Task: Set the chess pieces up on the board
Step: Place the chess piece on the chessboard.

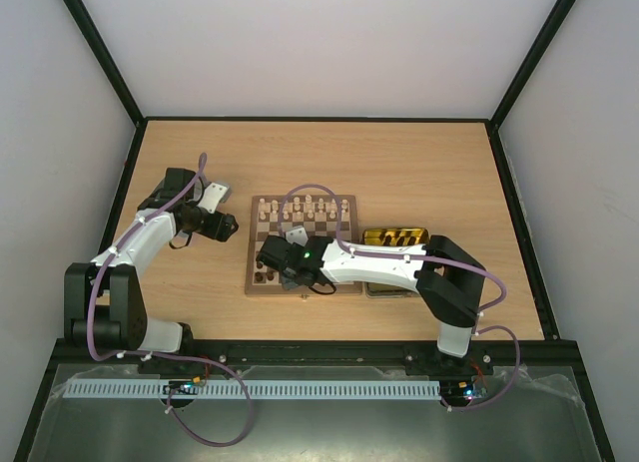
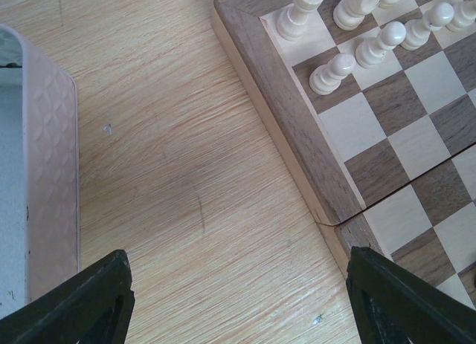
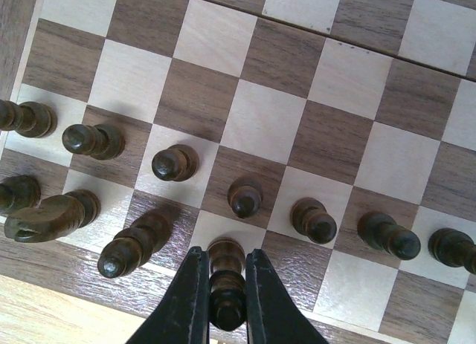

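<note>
The board (image 1: 329, 229) lies mid-table. Cream chess pieces (image 1: 300, 208) line its far rows; the left wrist view shows them (image 2: 331, 73) by a corner of the board (image 2: 297, 136). Dark pieces (image 1: 262, 275) stand on the near rows. In the right wrist view my right gripper (image 3: 225, 303) is shut on a tall dark piece (image 3: 225, 281) that stands upright on a light back-row square of the board (image 3: 260, 121), beside a bishop (image 3: 134, 247) and a knight (image 3: 48, 216), behind a row of pawns (image 3: 245, 198). My left gripper (image 2: 238, 307) hangs open and empty over bare table, left of the board.
A yellow-lined metal tin (image 1: 395, 237) sits against the board's right side, under the right arm. A silver tin lid (image 1: 213, 193) lies left of the board, by the left gripper; its embossed edge (image 2: 48, 173) fills the left of the left wrist view.
</note>
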Tool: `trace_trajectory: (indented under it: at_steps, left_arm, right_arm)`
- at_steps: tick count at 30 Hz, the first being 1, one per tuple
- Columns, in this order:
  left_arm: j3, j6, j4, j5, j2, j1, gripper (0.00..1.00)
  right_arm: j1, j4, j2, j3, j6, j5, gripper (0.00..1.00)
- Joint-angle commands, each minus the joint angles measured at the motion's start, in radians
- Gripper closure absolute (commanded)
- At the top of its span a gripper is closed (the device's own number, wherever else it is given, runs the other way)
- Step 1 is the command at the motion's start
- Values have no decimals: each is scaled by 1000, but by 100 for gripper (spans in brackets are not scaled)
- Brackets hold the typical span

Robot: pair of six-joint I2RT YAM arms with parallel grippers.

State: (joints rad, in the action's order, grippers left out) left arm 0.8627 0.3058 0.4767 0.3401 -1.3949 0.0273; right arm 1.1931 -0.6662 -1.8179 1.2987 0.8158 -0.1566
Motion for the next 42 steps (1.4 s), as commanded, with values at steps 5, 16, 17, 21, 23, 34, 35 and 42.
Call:
trace_trajectory:
  at_steps: [5, 16, 17, 21, 23, 34, 35, 42]
  left_arm:
    - [-7, 6, 2, 12, 10, -7, 21]
    - [-6, 6, 5, 13, 13, -7, 21]
    - [-7, 6, 5, 13, 14, -7, 21]
    - [-8, 4, 5, 13, 16, -7, 21]
    - [-8, 4, 5, 13, 16, -7, 21]
    - [-8, 4, 4, 10, 16, -7, 21]
    - [-9, 4, 4, 10, 17, -7, 21]
    - [-9, 4, 2, 8, 16, -7, 21]
  right_arm:
    - [7, -15, -24, 38, 1, -18, 98]
    - [7, -24, -15, 45, 6, -21, 88]
    - [7, -26, -15, 45, 6, -22, 88]
    - [7, -26, -14, 45, 4, -20, 88]
    - [7, -23, -15, 42, 3, -14, 88]
    - [7, -14, -7, 30, 6, -4, 83]
    - [7, -13, -5, 30, 6, -3, 83]
    - [7, -7, 3, 26, 9, -7, 82]
